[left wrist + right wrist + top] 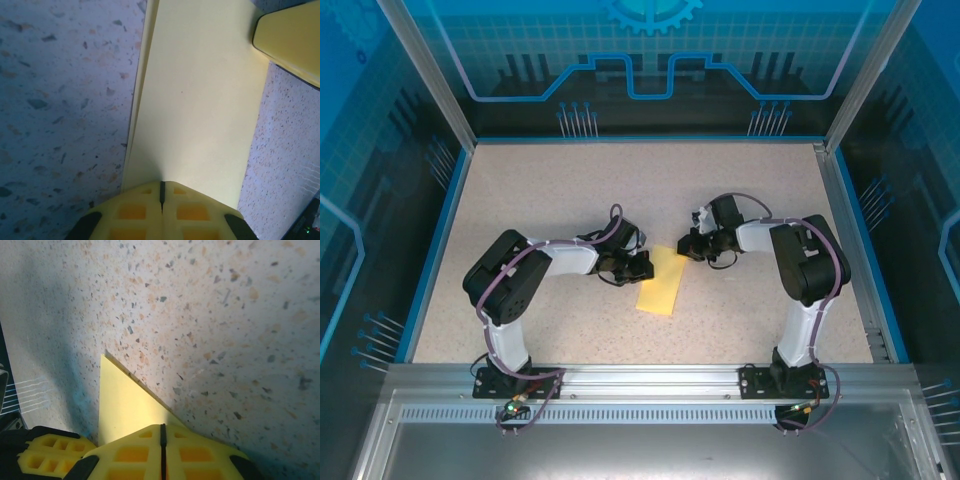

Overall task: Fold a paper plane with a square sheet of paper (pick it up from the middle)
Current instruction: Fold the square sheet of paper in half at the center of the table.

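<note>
Left fingers (132, 214) and right fingers (132, 454) each pinch the folded paper sheet (660, 285) on speckled table (540, 190)

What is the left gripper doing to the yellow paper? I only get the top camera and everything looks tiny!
Observer: On the left wrist camera, the left gripper is shut, its two fingers pressed together with the tips right at the sheet of paper.
Operator: Is the paper just one flat layer?
Observer: No. Along one long edge I can see two layers lying on each other, so it looks folded over.
Operator: And what about the right gripper?
Observer: On the right wrist camera, the right gripper is shut too, and a pointy corner of the paper sticks out past its tips.
</note>
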### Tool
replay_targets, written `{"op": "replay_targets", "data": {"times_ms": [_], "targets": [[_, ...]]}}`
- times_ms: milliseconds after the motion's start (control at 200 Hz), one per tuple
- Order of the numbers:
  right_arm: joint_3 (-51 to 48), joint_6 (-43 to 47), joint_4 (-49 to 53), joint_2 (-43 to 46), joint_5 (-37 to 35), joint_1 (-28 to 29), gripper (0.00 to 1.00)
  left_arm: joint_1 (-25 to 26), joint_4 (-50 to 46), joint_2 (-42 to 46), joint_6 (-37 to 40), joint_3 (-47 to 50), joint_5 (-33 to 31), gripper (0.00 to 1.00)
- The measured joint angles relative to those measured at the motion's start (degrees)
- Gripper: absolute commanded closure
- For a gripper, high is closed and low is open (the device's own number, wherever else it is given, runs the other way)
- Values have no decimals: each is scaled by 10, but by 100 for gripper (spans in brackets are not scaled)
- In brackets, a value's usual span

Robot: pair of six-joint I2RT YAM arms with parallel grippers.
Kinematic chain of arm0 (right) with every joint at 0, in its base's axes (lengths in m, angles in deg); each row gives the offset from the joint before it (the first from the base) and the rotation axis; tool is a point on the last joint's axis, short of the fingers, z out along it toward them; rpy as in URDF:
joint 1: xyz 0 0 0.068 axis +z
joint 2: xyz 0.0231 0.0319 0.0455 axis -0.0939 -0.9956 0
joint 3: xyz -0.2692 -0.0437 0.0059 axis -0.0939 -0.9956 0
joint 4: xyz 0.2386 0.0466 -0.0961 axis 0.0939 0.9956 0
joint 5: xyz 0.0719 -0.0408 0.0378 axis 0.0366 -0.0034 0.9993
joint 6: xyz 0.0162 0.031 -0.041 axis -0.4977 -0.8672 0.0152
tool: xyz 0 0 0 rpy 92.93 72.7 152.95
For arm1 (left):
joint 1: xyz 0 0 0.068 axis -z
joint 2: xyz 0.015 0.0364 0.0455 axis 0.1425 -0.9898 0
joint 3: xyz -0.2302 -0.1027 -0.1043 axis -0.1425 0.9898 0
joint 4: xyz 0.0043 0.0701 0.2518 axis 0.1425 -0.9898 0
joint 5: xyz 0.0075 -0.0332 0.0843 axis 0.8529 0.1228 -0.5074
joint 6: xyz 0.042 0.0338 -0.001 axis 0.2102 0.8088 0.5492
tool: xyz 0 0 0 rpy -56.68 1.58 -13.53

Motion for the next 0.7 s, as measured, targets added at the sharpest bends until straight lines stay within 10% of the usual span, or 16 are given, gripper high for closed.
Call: {"op": "replay_targets", "data": {"times_ms": [700], "targets": [[30,4,76,6,-32,0,89,0,2,0,0,-1,0,100]]}}
